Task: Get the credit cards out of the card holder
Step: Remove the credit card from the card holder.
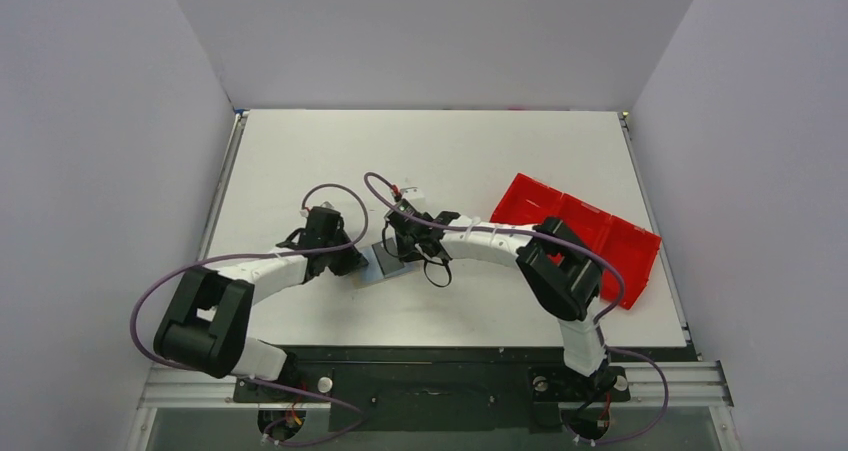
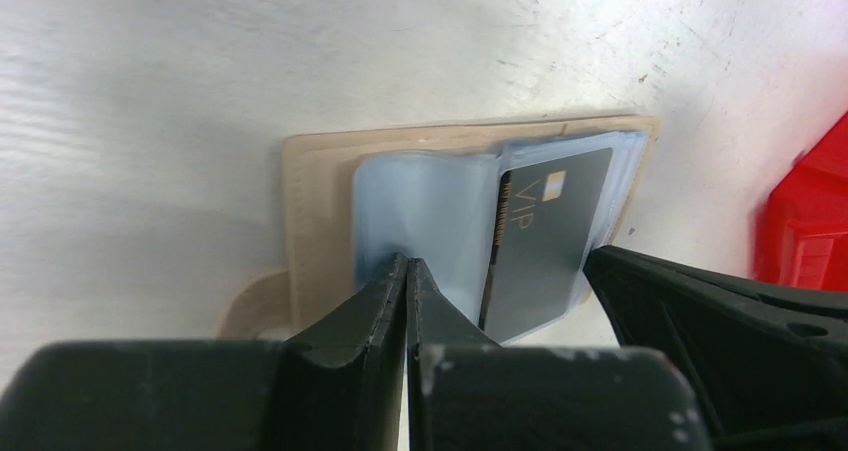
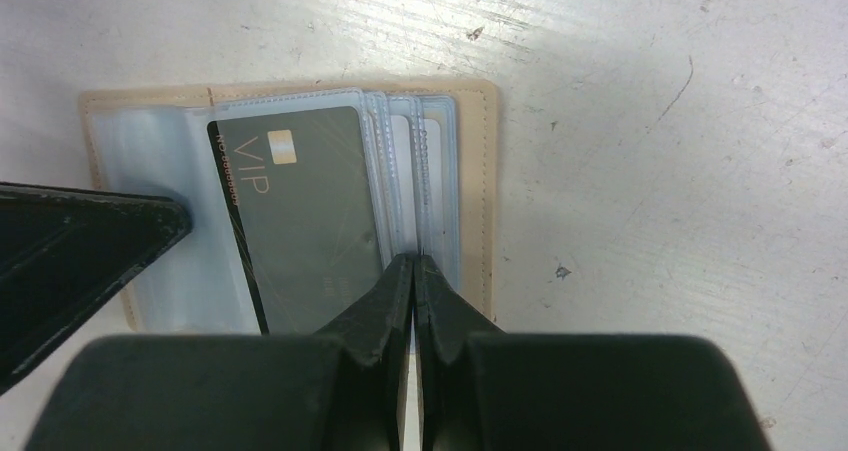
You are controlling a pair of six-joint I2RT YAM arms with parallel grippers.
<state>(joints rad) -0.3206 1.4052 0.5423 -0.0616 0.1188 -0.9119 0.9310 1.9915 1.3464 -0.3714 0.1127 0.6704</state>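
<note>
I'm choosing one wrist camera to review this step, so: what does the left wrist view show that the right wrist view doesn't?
Only the left wrist view shows the red tray at its right edge and a rounded tab on the card holder. Only the right wrist view shows the stacked clear sleeves fanned into separate edges; in the left view they blur together. Both show the open holder, the dark grey VIP card in its sleeve, and the left end effector and right end effector, each shut in its own view, tips at the sleeves.
</note>
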